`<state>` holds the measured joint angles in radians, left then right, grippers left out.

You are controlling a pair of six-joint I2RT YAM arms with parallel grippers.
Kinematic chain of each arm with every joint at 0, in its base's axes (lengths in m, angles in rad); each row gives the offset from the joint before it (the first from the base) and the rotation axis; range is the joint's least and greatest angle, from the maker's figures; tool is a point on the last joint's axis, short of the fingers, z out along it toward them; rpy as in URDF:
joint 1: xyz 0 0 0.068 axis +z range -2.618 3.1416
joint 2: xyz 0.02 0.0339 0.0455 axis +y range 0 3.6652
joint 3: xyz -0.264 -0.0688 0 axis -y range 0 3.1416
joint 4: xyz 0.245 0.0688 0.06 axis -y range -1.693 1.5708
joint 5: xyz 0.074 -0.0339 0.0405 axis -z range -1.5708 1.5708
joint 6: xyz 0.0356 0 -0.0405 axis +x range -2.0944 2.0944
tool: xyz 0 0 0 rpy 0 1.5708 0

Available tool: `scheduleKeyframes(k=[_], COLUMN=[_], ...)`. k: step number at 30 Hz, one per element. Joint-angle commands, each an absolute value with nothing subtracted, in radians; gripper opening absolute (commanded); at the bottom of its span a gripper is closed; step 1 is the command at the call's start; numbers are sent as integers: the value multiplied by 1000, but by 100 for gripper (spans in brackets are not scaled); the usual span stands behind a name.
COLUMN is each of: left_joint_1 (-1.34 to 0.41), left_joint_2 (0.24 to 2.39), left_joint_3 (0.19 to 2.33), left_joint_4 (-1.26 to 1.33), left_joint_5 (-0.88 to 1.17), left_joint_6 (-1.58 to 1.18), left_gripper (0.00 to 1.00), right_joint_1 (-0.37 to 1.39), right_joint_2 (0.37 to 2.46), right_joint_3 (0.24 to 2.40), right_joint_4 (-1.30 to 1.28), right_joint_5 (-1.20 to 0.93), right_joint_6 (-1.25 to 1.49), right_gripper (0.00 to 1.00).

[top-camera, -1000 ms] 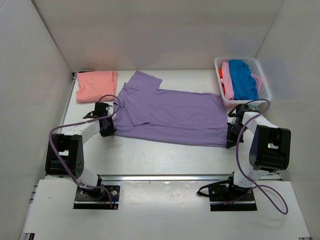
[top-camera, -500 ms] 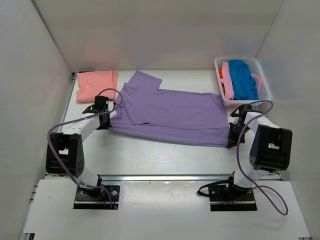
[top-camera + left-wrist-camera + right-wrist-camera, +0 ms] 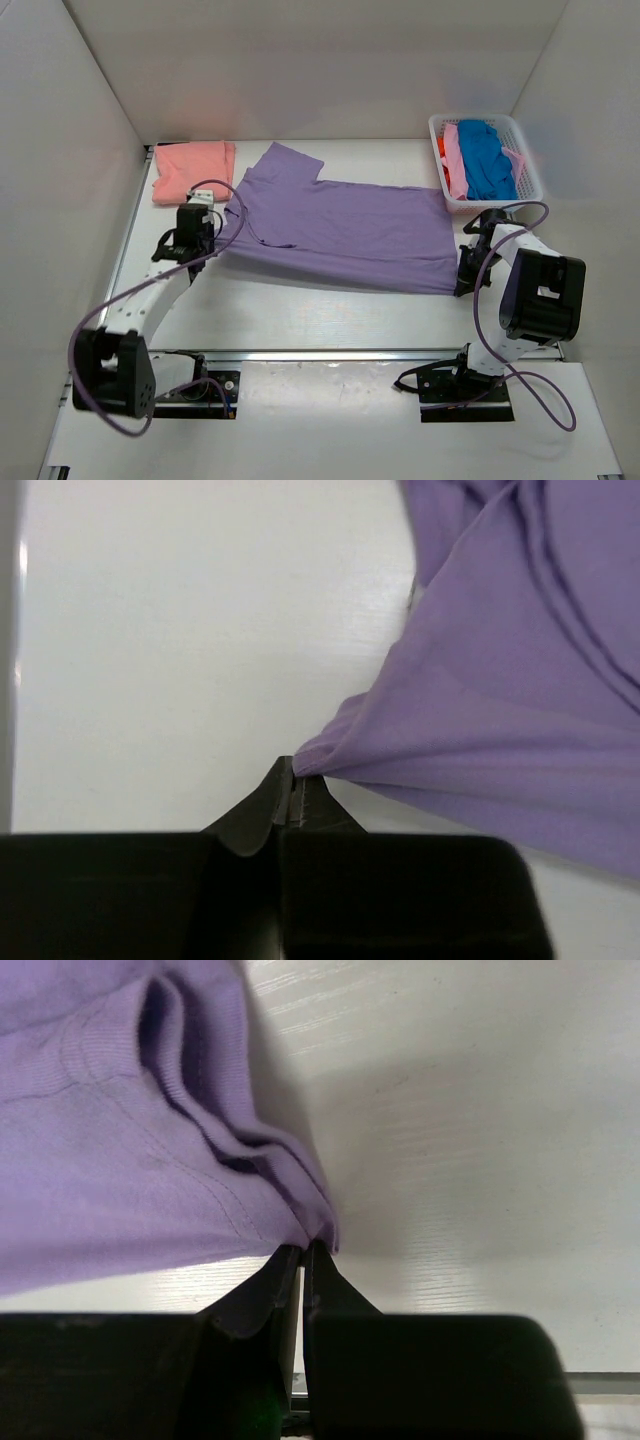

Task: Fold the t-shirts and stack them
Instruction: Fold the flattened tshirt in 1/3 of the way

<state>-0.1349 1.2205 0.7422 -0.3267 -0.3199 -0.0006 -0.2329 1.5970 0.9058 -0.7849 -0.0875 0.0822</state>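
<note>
While the lavender-purple t-shirt (image 3: 340, 230) lies spread flat across the middle of the top view, my left gripper (image 3: 292, 790) has its fingers pressed together on the shirt's lower left corner, the cloth pulled to a point at my tips. My right gripper (image 3: 303, 1258) pinches the lower right hem corner, where the fabric bunches in folds. The salmon-pink t-shirt (image 3: 192, 172) lies folded at upper left on the table (image 3: 300, 315), apart from the purple one. At upper right the white basket (image 3: 482, 119) holds a blue t-shirt (image 3: 487, 160) and a pink t-shirt (image 3: 454, 155), heaped together.
</note>
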Motion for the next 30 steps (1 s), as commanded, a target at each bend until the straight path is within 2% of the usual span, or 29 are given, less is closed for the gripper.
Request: scheduleKeyframes(k=[1,2,3,5,8,11,15,23,30], left_joint_1=[-86,-90,-97,-94,-83,-94,-142,-320,-339], left_joint_2=[1088,1054,1025,994,1002,1043,1106,1333,1574], left_joint_3=[697,681,675,646,678,722,773,773,870], left_joint_4=[-222,-218,-210,-199,-216,-257,-302,-304,-417], left_joint_5=[-279,-281,-285,-285,-281,-310,-239,-173,-235], left_joint_6=[38,44,40,32,25,15,-26,-146,-132], left_gripper=[13,25,45,44,53,52,43,40,36], right_joint_1=[-264,-262,-258,-255,-261,-256,-253,-233,-238], right_joint_2=[1615,1621,1609,1605,1598,1591,1582,1589,1583], right_joint_3=[939,942,940,940,940,940,939,953,951], right_joint_4=[-778,-785,-784,-788,-792,-807,-807,-825,-813], right_joint_5=[-29,-28,-28,-23,-25,-23,-12,-8,-3], right_joint_6=[67,75,69,67,66,71,71,69,63], right_gripper=[0,0,0,0,0,0,0,0,0])
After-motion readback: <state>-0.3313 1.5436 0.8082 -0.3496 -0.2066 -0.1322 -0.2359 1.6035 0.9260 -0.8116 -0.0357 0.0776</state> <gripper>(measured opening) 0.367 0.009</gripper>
